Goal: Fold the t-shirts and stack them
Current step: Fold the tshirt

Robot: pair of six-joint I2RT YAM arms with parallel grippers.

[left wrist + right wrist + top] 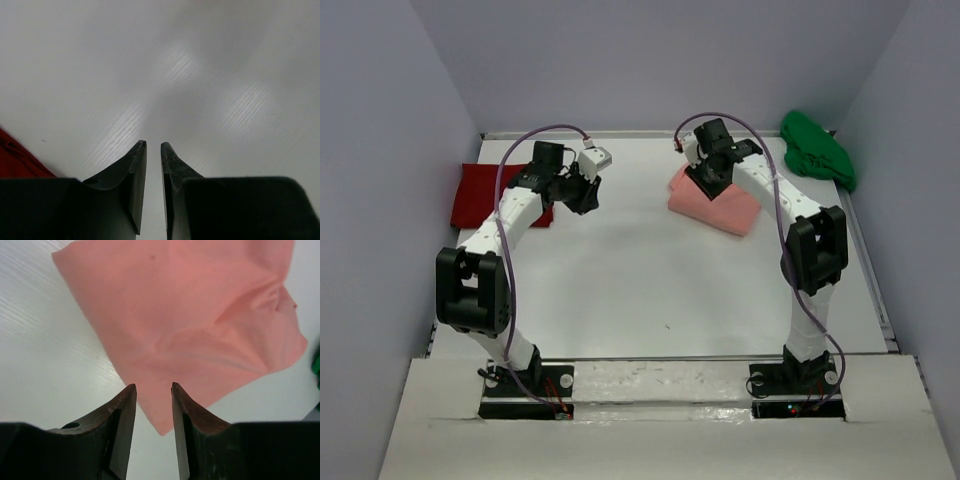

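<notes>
The salmon-pink t-shirt (716,206) lies folded on the table at back right. My right gripper (706,172) hovers over its far-left end. In the right wrist view the jaws (153,386) stand open, with a corner of the pink t-shirt (190,315) showing below the gap and not pinched. The deep red t-shirt (480,195) lies flat at the left edge. My left gripper (583,192) hangs just right of it over bare table, its jaws (153,145) a narrow gap apart with nothing between them. The bright green t-shirt (817,150) sits bunched in the back right corner.
Grey walls enclose the table on three sides. A sliver of the red t-shirt (20,159) shows at the lower left of the left wrist view, and a bit of the green t-shirt (316,365) at the right edge of the right wrist view.
</notes>
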